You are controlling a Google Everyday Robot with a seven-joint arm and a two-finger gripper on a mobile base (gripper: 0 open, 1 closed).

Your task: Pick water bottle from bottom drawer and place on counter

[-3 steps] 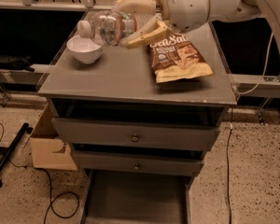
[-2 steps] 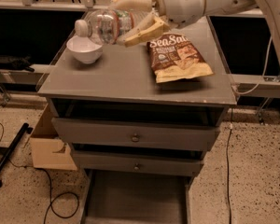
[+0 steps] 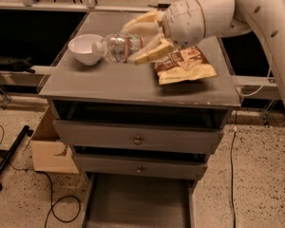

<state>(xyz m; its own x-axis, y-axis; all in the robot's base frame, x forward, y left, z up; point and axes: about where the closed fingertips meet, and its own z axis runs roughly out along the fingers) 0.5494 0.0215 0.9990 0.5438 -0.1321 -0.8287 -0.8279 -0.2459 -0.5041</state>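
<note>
Gripper on the white arm reaches in from the upper right and is clamped on the water bottle, one cream finger over its top and the other under its near side. It holds the bottle lying on its side, raised over the back left part of the tabletop; the bottle does not touch the surface. Its white cap points left, right at the rim of a white bowl. A chip bag lies flat on the tabletop just right of the gripper. Below, two knobbed drawers stand slightly out, and the bottom drawer is pulled well out toward the camera. A cardboard box sits on the floor left of the cabinet.
</note>
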